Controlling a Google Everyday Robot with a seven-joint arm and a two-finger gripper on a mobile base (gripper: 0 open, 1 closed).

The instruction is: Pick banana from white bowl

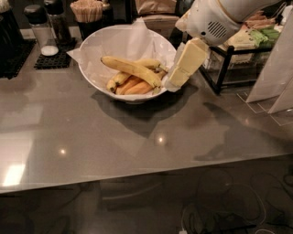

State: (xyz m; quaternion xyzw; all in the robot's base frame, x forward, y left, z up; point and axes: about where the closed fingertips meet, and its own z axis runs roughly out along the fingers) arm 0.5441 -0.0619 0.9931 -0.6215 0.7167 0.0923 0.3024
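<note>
A wide white bowl [98,48] lined with crumpled white paper sits at the back middle of the grey counter. The longest banana [131,70], slim and yellow, lies across the top of several shorter yellow and orange-tinted bananas in it, stem end toward the right. My gripper [175,81] hangs from the white arm at the upper right. Its cream fingers [187,61] point down-left at the bowl's right rim, just beside the banana's stem end. It holds nothing that I can see.
Salt and pepper shakers [41,27] stand on a black mat at the back left, with a cup of wooden sticks [88,11] behind the bowl. A black wire rack [233,59] with packets stands at the right, next to white folded cards [274,73]. The counter's front edge [146,176] runs across below.
</note>
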